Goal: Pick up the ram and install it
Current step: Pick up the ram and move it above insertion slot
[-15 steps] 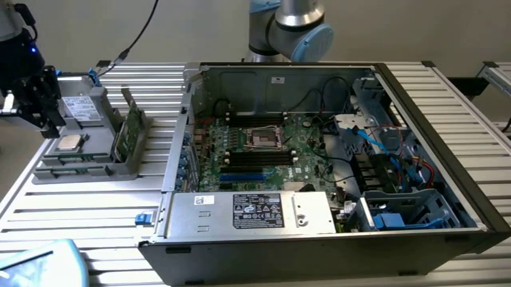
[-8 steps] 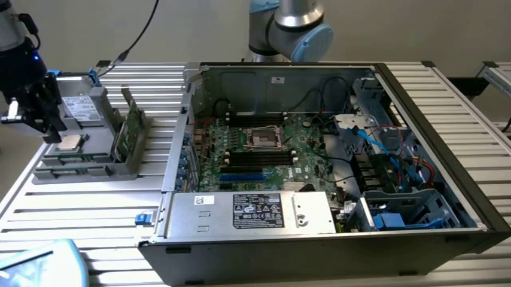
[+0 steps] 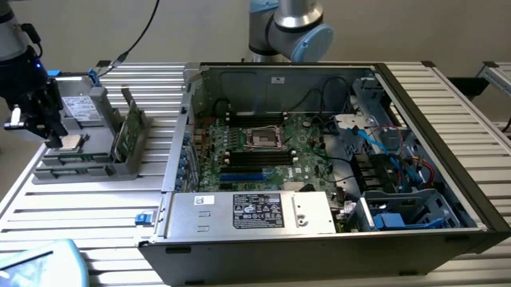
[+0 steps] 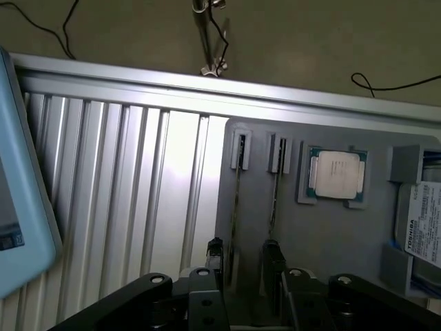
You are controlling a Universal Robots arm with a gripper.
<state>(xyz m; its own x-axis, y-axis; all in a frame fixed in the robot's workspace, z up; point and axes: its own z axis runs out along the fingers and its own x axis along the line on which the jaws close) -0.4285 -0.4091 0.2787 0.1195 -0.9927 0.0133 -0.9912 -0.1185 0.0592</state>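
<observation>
**Slatted tabletop, open hand poised over the ram**

Ribbed aluminium tabletop (image 3: 88,209) carries an open computer case (image 3: 319,254). At the case's 9 o'clock in the exterior view sits a grey holder (image 3: 112,172) with the loose parts. The ram (image 4: 236,200) stands on its long edge in a narrow slot of that holder. A second stick (image 4: 275,183) is just beside it, and a processor (image 4: 336,174) lies beyond that. The hand (image 4: 243,254) hangs above the holder, released: its two fingers (image 4: 215,256) are spread and grasp nothing. In the wrist view the ram's edge runs into the gap between them, apart from both.

By my reading the ram is light and stiff, but thin and brittle, and it would not forgive twisting or a hard squeeze. Its flat faces carry chips, so a hold across both faces near the upper edge, about mid-length, seems soundest. That keeps clear of the contact edge sunk in the slot. The neighbouring stick stands near, which leaves the finger on that side little room.
</observation>
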